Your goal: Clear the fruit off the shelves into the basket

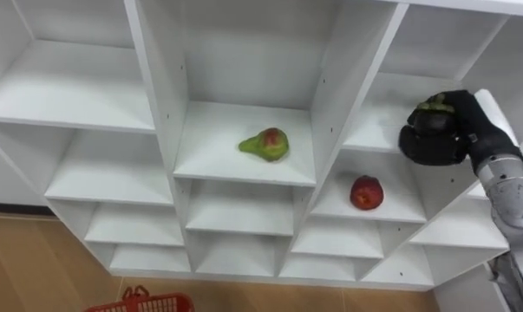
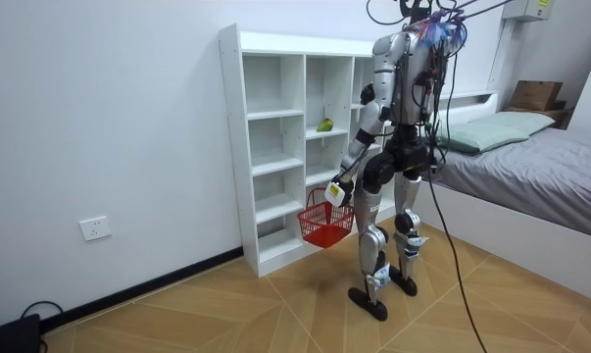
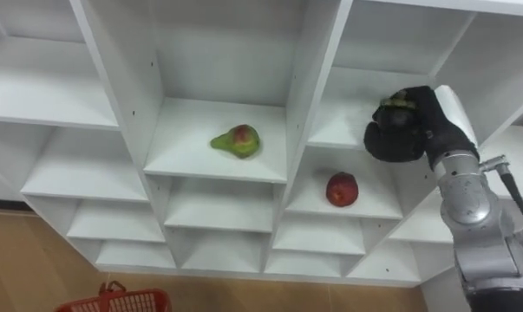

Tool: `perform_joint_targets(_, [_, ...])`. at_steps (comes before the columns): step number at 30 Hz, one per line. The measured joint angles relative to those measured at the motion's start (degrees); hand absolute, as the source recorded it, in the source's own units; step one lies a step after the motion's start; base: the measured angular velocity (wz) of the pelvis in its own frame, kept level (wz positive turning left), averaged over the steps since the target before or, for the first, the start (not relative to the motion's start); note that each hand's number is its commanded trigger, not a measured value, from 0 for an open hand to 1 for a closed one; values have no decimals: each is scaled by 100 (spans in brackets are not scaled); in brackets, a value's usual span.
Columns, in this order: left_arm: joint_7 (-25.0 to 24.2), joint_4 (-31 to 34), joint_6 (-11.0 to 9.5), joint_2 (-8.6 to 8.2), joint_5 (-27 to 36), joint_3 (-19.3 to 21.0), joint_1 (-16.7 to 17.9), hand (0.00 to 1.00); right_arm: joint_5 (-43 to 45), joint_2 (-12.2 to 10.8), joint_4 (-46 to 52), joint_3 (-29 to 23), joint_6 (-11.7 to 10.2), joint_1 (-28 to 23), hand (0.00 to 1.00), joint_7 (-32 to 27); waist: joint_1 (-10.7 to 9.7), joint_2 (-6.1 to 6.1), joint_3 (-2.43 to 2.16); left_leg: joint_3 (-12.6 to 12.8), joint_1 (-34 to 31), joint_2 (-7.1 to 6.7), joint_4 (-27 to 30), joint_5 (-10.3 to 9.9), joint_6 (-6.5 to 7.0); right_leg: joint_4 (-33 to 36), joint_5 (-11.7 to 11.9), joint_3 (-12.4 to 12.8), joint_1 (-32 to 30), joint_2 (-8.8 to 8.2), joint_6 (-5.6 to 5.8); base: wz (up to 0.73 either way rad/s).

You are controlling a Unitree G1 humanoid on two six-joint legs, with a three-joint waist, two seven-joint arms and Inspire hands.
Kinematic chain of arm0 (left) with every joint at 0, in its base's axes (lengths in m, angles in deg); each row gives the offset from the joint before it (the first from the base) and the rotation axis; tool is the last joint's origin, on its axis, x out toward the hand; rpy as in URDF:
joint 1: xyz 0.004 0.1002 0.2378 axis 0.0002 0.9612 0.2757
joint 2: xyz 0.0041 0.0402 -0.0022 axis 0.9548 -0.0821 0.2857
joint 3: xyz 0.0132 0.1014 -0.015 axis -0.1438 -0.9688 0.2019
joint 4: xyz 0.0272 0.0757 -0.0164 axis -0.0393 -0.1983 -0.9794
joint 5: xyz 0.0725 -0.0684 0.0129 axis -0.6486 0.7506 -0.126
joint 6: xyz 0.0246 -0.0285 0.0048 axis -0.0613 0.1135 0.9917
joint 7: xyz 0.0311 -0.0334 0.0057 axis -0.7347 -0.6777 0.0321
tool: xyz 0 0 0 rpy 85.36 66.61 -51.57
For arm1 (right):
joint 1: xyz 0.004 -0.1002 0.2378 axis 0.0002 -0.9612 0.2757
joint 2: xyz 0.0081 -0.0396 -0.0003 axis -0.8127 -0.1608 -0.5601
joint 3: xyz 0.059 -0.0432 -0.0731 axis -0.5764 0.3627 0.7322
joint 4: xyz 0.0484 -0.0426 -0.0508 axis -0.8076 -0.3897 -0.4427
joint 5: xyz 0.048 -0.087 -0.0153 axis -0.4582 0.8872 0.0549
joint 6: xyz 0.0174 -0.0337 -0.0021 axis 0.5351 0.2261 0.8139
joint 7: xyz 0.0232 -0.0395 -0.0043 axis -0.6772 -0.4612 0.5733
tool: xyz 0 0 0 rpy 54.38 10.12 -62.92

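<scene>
Inspecting the left eye view: found the right hand [image 1: 443, 134] raised at the closet [image 1: 157, 95], right column, fingers curled round a dark fruit [image 1: 434, 108] with a green cap, held just in front of an upper shelf. Noted a pear [image 1: 265, 145] lying on a shelf in the middle column and a red fruit [image 1: 366, 192] resting on the shelf below the hand, well apart from each other. Recorded the rim of a red basket [image 1: 144, 303] at the lower edge, left of centre, over the wooden floor [image 1: 35, 260].

Turning to the room view: saw the robot standing upright before the closet, red basket hanging from the left hand [image 2: 336, 190], fingers hooked on its handle. Noted a bed [image 2: 530, 167] off to the room view's right.

Checking the right eye view: confirmed the same layout, dark fruit gripped, pear and red fruit untouched on their shelves.
</scene>
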Motion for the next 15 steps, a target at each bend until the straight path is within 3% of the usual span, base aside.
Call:
perform_joint_targets(5, [-3,185,-44,-24,0,-84,-2,100,171,-235,766,113,-37,-428,100,373,-157,71,-37,33,-4,0,-10,0,0,0,0,36,-33,2,0,-4])
perform_joint_targets(10, [-21,190,-94,-25,4,-235,-163,100,166,-460,1029,532,72,-937,100,987,-167,87,-30,112,11,2,-14,1,1,11,0,175,-64,16,0,-10])
perform_joint_targets(12, [-35,180,-112,-71,-4,-275,-233,100,168,-639,1242,679,80,-1088,100,1221,-170,127,-5,182,-3,6,-15,1,1,80,0,227,-144,19,0,-16])
perform_joint_targets(15, [-41,171,-174,-80,19,-389,-310,100,227,-666,1547,808,79,-1110,100,1339,-176,139,-1,190,-10,9,-14,1,2,96,10,273,-171,30,-3,-7])
